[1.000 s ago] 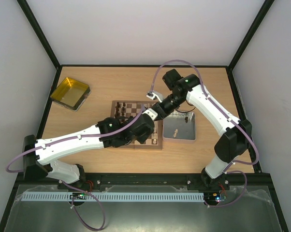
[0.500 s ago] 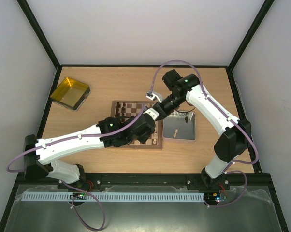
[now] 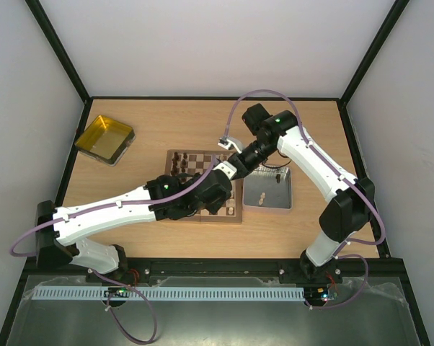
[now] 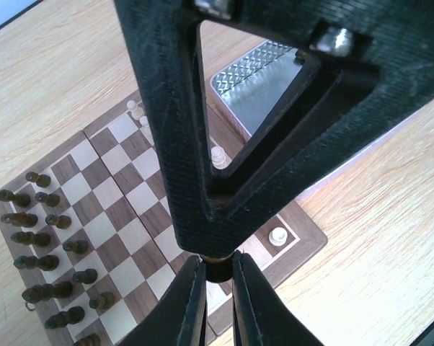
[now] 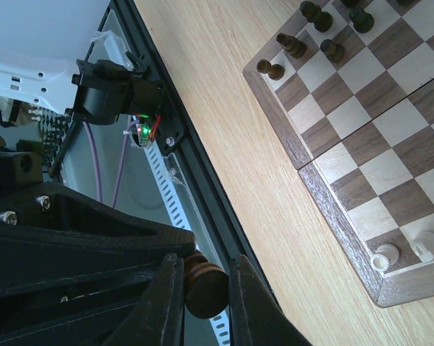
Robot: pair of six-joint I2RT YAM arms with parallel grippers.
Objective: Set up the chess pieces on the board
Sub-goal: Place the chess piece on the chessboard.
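Note:
The board (image 3: 179, 155) lies mid-table; it also shows in the left wrist view (image 4: 123, 194) and the right wrist view (image 5: 375, 144). Dark chess pieces (image 4: 44, 241) stand along its left side, and a few pale ones (image 4: 277, 236) stand at the right edge. My left gripper (image 4: 218, 277) and right gripper (image 5: 205, 292) meet tip to tip above the board's right part (image 3: 223, 175). Both are closed on one dark brown chess piece (image 5: 205, 288), which also shows between the left fingers (image 4: 218, 268).
A grey metal tray (image 3: 282, 205) sits right of the board with a few pale pieces (image 3: 262, 194) in it. A yellow tray (image 3: 104, 138) stands at the far left. The black frame rail and cable duct (image 5: 166, 166) run along the near table edge.

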